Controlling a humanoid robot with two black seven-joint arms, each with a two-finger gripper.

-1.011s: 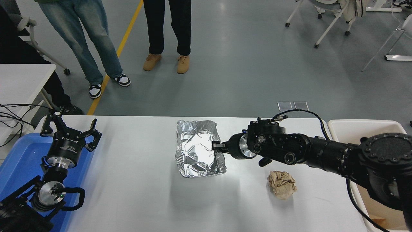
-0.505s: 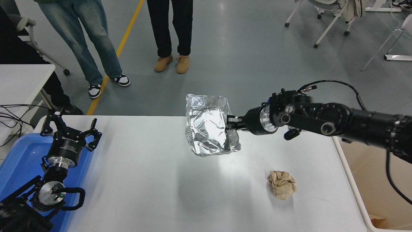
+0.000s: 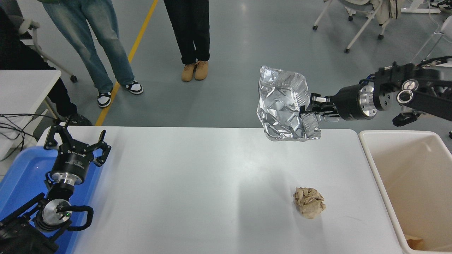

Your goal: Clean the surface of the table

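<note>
White surface [image 3: 183,183] fills the foreground, grey floor beyond. Right claw [image 3: 311,110] clamped on crumpled foil tray [image 3: 282,104], held in the air above the far edge near the right corner. Brown paper ball [image 3: 309,202] lies toward the right edge. Cream bin [image 3: 367,155] beside that edge. Left claw [image 3: 76,141] parked, fingers spread, over blue bin [image 3: 21,176].

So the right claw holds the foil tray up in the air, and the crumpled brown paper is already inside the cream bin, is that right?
Not quite. The right claw does hold the foil tray in the air, but the crumpled brown paper is not inside the cream bin: it lies on the table, left of the bin. The head view shows it.
</note>
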